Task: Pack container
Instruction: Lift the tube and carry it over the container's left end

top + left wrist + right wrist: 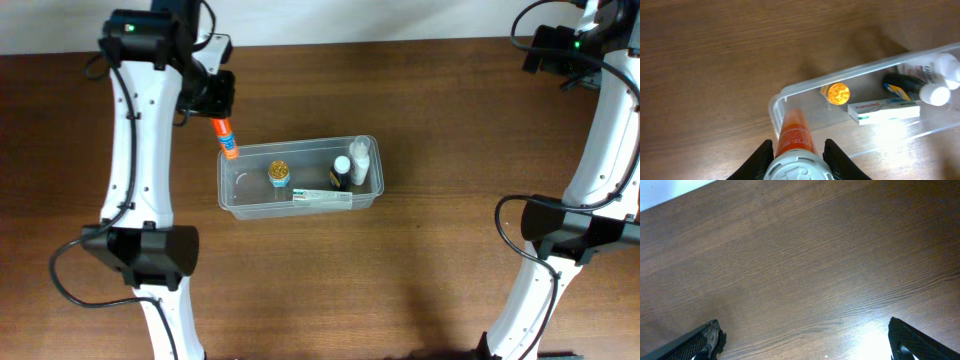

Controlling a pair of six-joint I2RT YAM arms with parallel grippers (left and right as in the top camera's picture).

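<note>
**Ana:** At the middle of the brown wooden table (450, 120) sits the clear, rounded-corner plastic tub (240, 188). What worries you?

**Ben:** Its left rim. The orange cylindrical tube (794, 131), clamped between the fingers of the left gripper (798, 147), hangs right over that edge. Released now, it may catch the rim and drop outside, or shove the light tub.

**Ana:** And the tub itself?

**Ben:** See-through and shallow, holding a gold-lidded jar (279, 174), a flat white box (322, 198), a dark white-capped bottle (342, 172) and a white bottle (359, 158). The right gripper (805, 341) is spread wide, empty and well apart.

Lab bench (seemingly): robot arms (135, 140) at wooden table (420, 270).
</note>
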